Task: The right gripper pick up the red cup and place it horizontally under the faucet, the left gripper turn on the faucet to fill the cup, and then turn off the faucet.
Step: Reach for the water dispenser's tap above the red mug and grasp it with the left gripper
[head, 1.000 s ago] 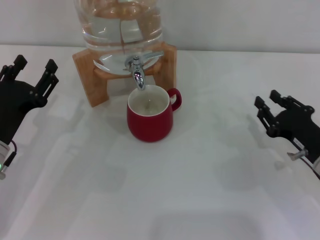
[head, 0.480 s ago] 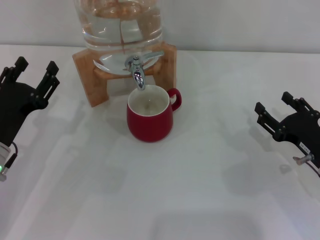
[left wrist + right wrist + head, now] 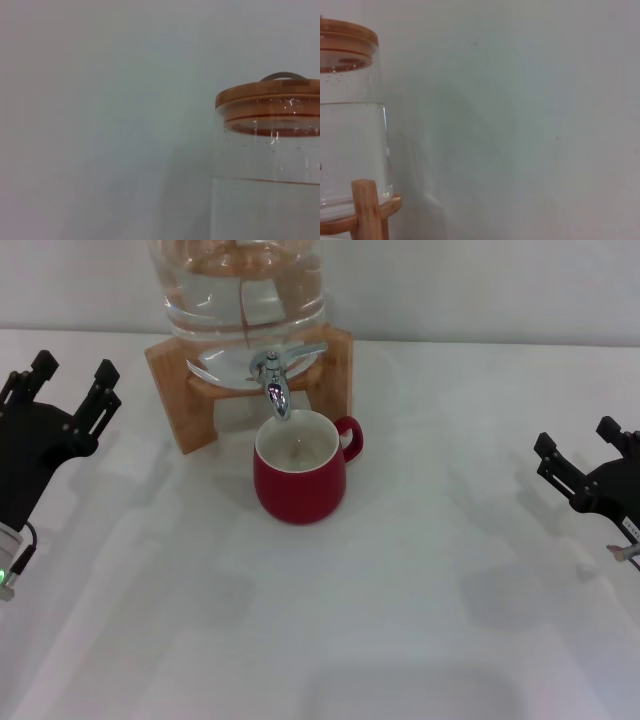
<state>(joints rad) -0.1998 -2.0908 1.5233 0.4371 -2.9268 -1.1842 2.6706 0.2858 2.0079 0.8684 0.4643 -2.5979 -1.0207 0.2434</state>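
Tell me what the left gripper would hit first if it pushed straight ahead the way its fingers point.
Likely nothing: the left gripper points toward the far wall, passing left of the wooden stand, though depth is unclear.

Light was bright, soft and even, seemingly from overhead. The white tabletop (image 3: 400, 620) was washed pale, with only faint grey shadows spreading around the red cup (image 3: 300, 480) and below each claw. Small sharp glints sat on the chrome faucet (image 3: 275, 380) just above the cup, and broad pale reflections crossed the glass jar (image 3: 240, 290) behind it. In both wrist views the wall beside the jar was a flat grey-green, smoothly shaded, and the jar's wooden lid (image 3: 270, 95) looked slightly soft-edged.
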